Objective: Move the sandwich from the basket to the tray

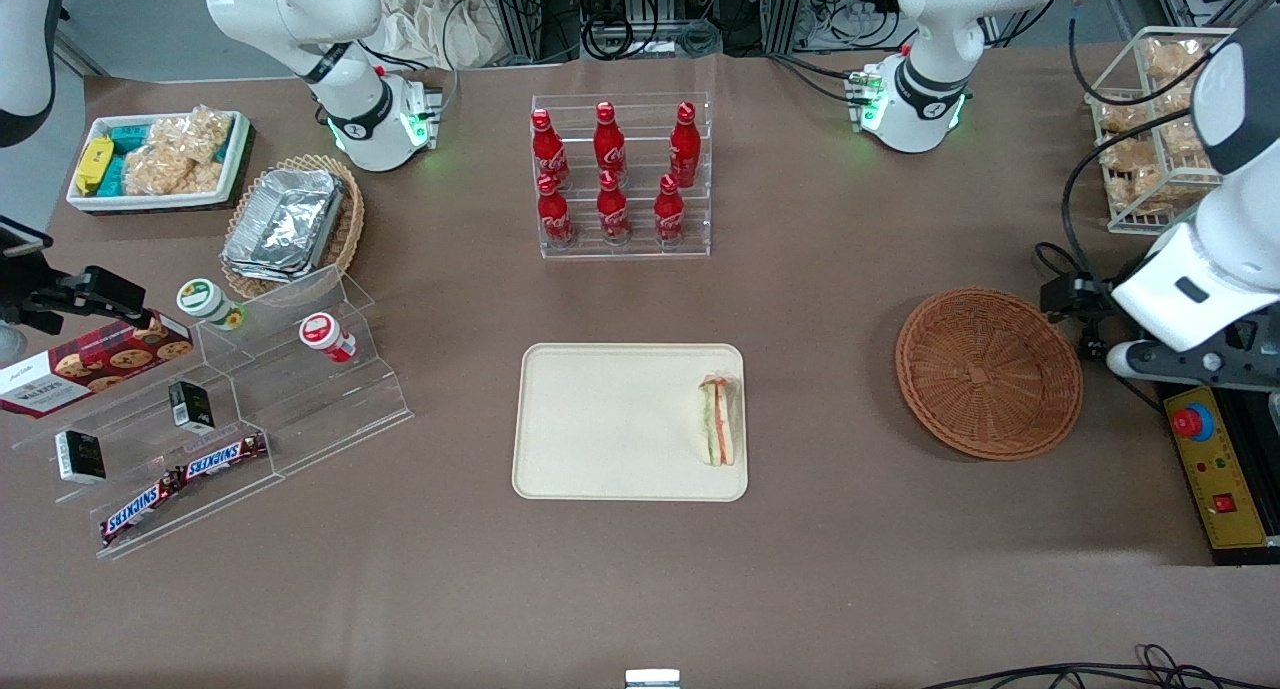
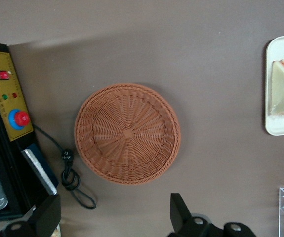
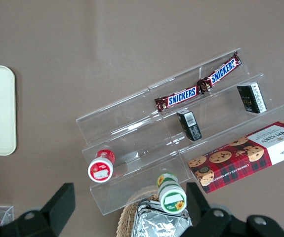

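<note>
Sandwich (image 1: 720, 420) lies on tray (image 1: 600, 429), basket (image 1: 988, 372) bare; jaws (image 2: 113, 213) apart, gripping nothing, hanging above the basket's rim.

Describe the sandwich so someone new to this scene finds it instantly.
Start at the cream rectangular tray in the middle of the table, nearer the front camera than the rack of red bottles. The sandwich lies on it, at the edge facing the empty round wicker basket, over which the open gripper hovers. It is the tray's only item: a wrapped pale wedge with orange and green filling stripes.
</note>
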Controlling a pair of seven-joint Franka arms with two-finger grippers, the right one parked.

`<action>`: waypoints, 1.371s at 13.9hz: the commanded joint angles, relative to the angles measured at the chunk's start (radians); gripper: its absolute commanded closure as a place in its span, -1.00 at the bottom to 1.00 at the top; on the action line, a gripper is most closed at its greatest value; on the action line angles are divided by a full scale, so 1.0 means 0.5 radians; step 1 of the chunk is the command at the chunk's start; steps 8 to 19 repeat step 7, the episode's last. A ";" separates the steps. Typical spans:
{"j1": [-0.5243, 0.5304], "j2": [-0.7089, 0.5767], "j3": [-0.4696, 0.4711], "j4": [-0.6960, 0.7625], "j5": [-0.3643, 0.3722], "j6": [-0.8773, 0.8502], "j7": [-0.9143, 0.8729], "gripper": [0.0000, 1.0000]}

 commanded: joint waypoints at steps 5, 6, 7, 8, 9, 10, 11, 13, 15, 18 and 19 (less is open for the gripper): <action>-0.267 -0.118 0.406 -0.060 -0.052 -0.086 0.143 -0.98; -0.290 -0.124 0.469 -0.060 -0.134 -0.086 0.143 -0.98; -0.287 -0.127 0.473 -0.060 -0.160 -0.089 0.143 -0.98; -0.287 -0.127 0.473 -0.060 -0.160 -0.089 0.143 -0.98; -0.287 -0.127 0.473 -0.060 -0.160 -0.089 0.143 -0.98; -0.287 -0.127 0.473 -0.060 -0.160 -0.089 0.143 -0.98; -0.287 -0.127 0.473 -0.060 -0.160 -0.089 0.143 -0.98; -0.287 -0.127 0.473 -0.060 -0.160 -0.089 0.143 -0.98; -0.287 -0.127 0.473 -0.060 -0.160 -0.089 0.143 -0.98; -0.287 -0.127 0.473 -0.060 -0.160 -0.089 0.143 -0.98; -0.287 -0.127 0.473 -0.060 -0.160 -0.089 0.143 -0.98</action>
